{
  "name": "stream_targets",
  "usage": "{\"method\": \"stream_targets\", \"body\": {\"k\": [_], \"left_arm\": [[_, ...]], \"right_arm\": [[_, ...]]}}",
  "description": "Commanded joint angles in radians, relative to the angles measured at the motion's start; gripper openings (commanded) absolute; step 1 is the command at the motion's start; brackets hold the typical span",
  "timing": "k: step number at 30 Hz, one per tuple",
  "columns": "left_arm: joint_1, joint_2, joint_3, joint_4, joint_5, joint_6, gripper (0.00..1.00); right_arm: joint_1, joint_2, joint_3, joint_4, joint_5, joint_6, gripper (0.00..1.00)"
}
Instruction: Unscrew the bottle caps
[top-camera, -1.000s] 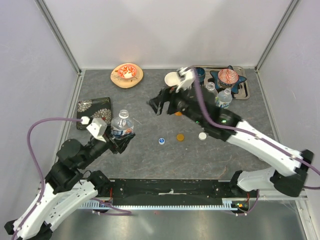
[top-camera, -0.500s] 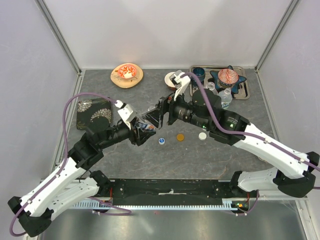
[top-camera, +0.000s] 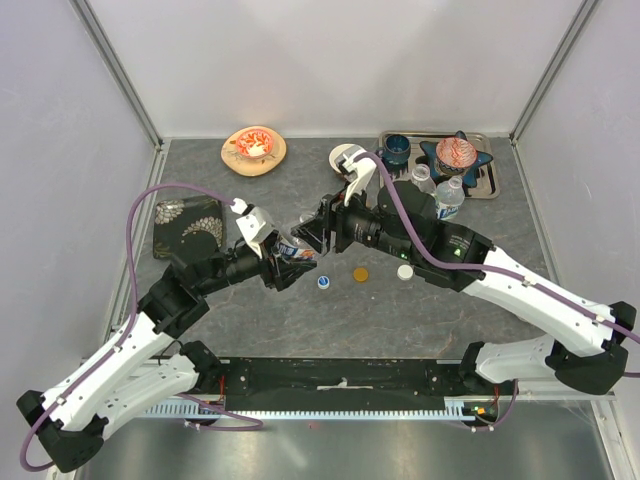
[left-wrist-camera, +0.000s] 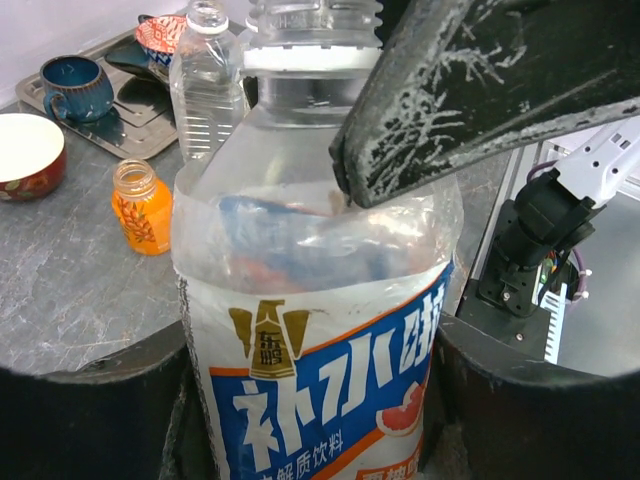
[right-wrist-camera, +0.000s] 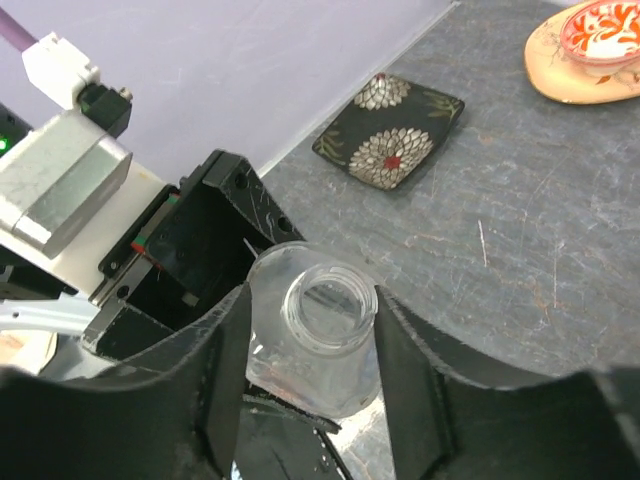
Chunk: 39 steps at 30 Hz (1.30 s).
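- The blue-labelled bottle (left-wrist-camera: 320, 330) was up off the table, roughly over the middle, clamped by its body in the left gripper (top-camera: 290, 252). Its neck had no cap on it, you could look straight down the open mouth in the right wrist view (right-wrist-camera: 325, 300).
- The right gripper (top-camera: 318, 235) had its two fingers (right-wrist-camera: 225, 370) on either side of the bottle's shoulder, right up against it. Honestly couldn't tell if they were actually squeezing or just sitting there.
- On the table below sat three loose caps: a blue cap (top-camera: 323, 282), an orange cap (top-camera: 360, 273) and a white cap (top-camera: 404, 271), all apart from each other.
- The short orange bottle (left-wrist-camera: 142, 207) stood uncapped on the grey stone-look tabletop (top-camera: 260, 310), with the taller clear bottle (left-wrist-camera: 206, 80) behind it near the metal tray (top-camera: 488, 180).
- Another blue-label bottle (top-camera: 449, 197) stood at the tray's edge. The tray also held a blue cup (top-camera: 398, 149) and a star-shaped dish (top-camera: 456, 153).
- Further out: a red-and-white bowl (top-camera: 346, 160), an orange plate (top-camera: 254, 149) at the back, and a black flowered dish (top-camera: 187, 222) to the left.
- White walls boxed in the table on three sides.
- Both arms reached in from the near edge and met in the middle, left one angled up-right, right one folded back leftwards.
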<state>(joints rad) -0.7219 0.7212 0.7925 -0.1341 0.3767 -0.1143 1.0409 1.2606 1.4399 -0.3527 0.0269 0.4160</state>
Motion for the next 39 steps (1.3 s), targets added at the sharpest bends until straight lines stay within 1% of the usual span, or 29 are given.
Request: {"method": "stream_targets", "body": {"k": [1,2,4,5,7,8,9,10,11,12,15,18,19,20,21,22,23,24,25,26,27,28,29,32,34,39], "left_arm": [[0.003,-0.008,0.037,0.059,0.037,-0.013,0.57],[0.003,-0.008,0.036,0.059,0.048,-0.013,0.57],[0.003,-0.009,0.027,0.060,0.048,-0.016,0.58],[0.003,-0.011,0.024,0.060,0.035,-0.019,0.59],[0.003,-0.014,0.022,0.042,0.001,-0.028,0.66],[0.003,-0.023,0.022,0.030,-0.049,-0.031,0.69],[0.003,-0.031,0.017,0.022,-0.073,-0.033,0.75],[0.003,-0.040,0.013,0.007,-0.100,-0.041,0.78],[0.003,-0.049,0.008,0.001,-0.155,-0.047,0.88],[0.003,-0.071,-0.001,-0.008,-0.185,-0.053,0.99],[0.003,-0.124,-0.012,-0.064,-0.263,-0.070,0.99],[0.003,-0.169,-0.003,-0.151,-0.349,-0.077,0.99],[0.004,-0.199,0.002,-0.179,-0.373,-0.077,0.99],[0.003,-0.213,0.010,-0.252,-0.442,-0.077,0.99],[0.003,-0.227,0.019,-0.286,-0.472,-0.079,0.99],[0.003,-0.267,0.022,-0.324,-0.499,-0.081,0.99],[0.003,-0.288,0.021,-0.378,-0.539,-0.085,0.99],[0.003,-0.313,0.011,-0.401,-0.547,-0.093,0.99],[0.003,-0.336,0.004,-0.416,-0.547,-0.094,0.99],[0.003,-0.388,-0.004,-0.427,-0.535,-0.097,0.99],[0.003,-0.411,-0.021,-0.449,-0.527,-0.105,0.99],[0.003,-0.433,-0.027,-0.456,-0.519,-0.110,0.99],[0.003,-0.472,-0.032,-0.463,-0.512,-0.116,0.99],[0.003,-0.506,-0.044,-0.484,-0.510,-0.130,0.99],[0.003,-0.513,-0.041,-0.502,-0.513,-0.142,0.99],[0.003,-0.510,-0.032,-0.501,-0.476,-0.151,0.99]], "right_arm": [[0.004,-0.004,-0.026,0.034,0.015,-0.016,0.52],[0.002,-0.003,-0.030,0.043,0.007,-0.014,0.44],[0.004,-0.001,-0.036,0.049,-0.008,-0.011,0.35],[0.002,-0.001,-0.038,0.050,-0.016,-0.008,0.23],[0.002,-0.004,-0.041,0.052,-0.015,-0.008,0.10],[0.002,-0.009,-0.039,0.050,-0.013,-0.014,0.03],[0.002,-0.010,-0.035,0.052,-0.001,-0.017,0.01],[0.002,-0.012,-0.033,0.050,0.007,-0.022,0.00],[0.002,-0.012,-0.030,0.049,0.014,-0.026,0.00],[0.002,-0.010,-0.023,0.049,0.022,-0.037,0.00],[0.002,-0.001,-0.007,0.043,0.062,-0.054,0.00],[0.002,0.017,0.005,0.043,0.160,-0.068,0.00],[0.002,0.034,0.008,0.046,0.224,-0.089,0.00],[0.002,0.043,0.010,0.052,0.270,-0.098,0.00],[0.002,0.052,0.004,0.064,0.312,-0.112,0.00],[0.002,0.069,-0.010,0.124,0.347,-0.143,0.00],[0.002,0.077,-0.051,0.170,0.420,-0.163,0.00],[0.002,0.088,-0.073,0.213,0.459,-0.180,0.00],[0.002,0.120,-0.088,0.295,0.503,-0.195,0.00],[0.002,0.140,-0.119,0.341,0.574,-0.253,0.00],[0.002,0.164,-0.131,0.391,0.614,-0.276,0.00],[0.001,0.216,-0.137,0.459,0.643,-0.295,0.00],[-0.002,0.245,-0.139,0.484,0.665,-0.321,0.00],[-0.015,0.368,-0.107,0.552,0.725,-0.344,0.00],[-0.030,0.451,-0.079,0.560,0.737,-0.333,0.00],[-0.062,0.569,-0.030,0.621,0.757,-0.327,0.00]]}}
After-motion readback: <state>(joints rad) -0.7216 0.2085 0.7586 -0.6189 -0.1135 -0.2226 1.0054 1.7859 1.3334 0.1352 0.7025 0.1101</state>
